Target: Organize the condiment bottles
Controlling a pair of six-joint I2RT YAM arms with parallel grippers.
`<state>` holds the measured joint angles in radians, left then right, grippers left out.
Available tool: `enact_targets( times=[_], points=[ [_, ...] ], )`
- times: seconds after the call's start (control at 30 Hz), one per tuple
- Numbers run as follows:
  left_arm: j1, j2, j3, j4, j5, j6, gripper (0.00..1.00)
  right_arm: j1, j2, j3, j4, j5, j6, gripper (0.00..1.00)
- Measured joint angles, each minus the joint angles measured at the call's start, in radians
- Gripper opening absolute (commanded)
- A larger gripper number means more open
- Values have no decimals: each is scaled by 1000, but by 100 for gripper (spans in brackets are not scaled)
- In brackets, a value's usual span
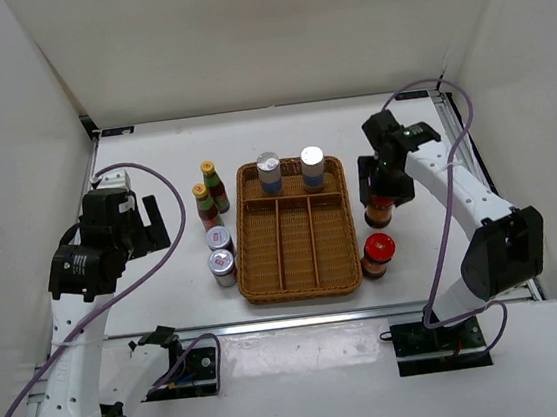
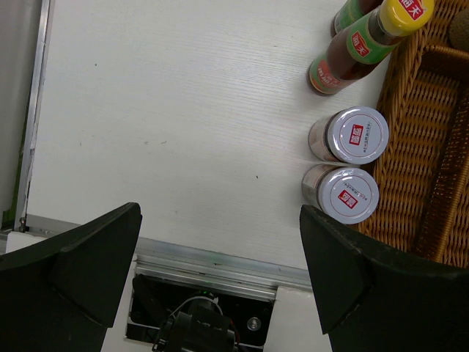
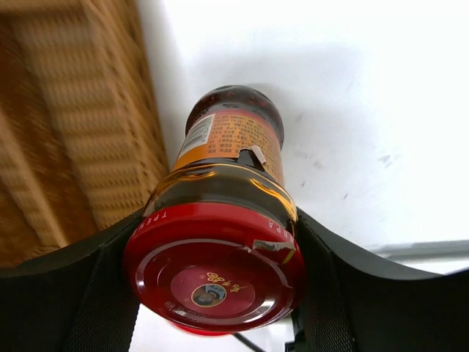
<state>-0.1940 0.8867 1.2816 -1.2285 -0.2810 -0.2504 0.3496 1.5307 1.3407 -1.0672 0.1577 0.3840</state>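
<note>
My right gripper (image 1: 379, 193) is shut on a red-capped dark jar (image 1: 380, 215) that it holds just over the table right of the wicker tray (image 1: 303, 291). In the right wrist view both fingers press the red cap of this jar (image 3: 227, 242). A second red-capped jar (image 1: 378, 256) stands nearer, by the tray's right front corner. Two silver-capped shakers (image 1: 269, 172) (image 1: 312, 166) stand in the tray's back compartment. Left of the tray are two yellow-capped bottles (image 1: 214, 184) (image 1: 207, 205) and two silver-lidded jars (image 1: 220, 240) (image 1: 223, 266). My left gripper (image 1: 144, 224) hangs open and empty, left of them.
The left wrist view shows the silver-lidded jars (image 2: 355, 134) (image 2: 348, 194) and a yellow-capped bottle (image 2: 366, 37) against the tray's woven wall (image 2: 410, 147). A metal rail (image 2: 220, 260) runs along the table's near edge. White walls close in the back and sides.
</note>
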Motion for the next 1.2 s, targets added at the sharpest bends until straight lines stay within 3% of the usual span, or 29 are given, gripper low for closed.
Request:
enact_targets(
  times=[0.3,0.57,0.67,0.8,0.87,0.97,1.0,1.17,1.2],
  points=[
    [0,-9,-14,3,0,0,100,145,6,255,-43,48,-60,0],
    [0,-20,-29,3,0,0,100,268,102,269,-47,-48,-92,0],
    [0,-20,-29,3,0,1,100,266,148,250,-14,-50,-102,11],
    [0,-21,-32,5,-2,1,100,253,189,205,43,-64,-111,12],
    [0,-26,-42,7,-8,0,100,244,216,188,67,-71,-114,29],
    [0,-40,-63,17,-27,-6,100,232,244,162,99,-89,-116,45],
    [0,-45,-70,22,-38,-10,100,228,251,153,109,-96,-116,62],
    [0,-63,-113,61,-100,-28,100,225,250,148,126,-106,-114,74],
    [0,-68,-125,65,-114,-36,100,225,249,147,126,-108,-114,85]
  ],
)
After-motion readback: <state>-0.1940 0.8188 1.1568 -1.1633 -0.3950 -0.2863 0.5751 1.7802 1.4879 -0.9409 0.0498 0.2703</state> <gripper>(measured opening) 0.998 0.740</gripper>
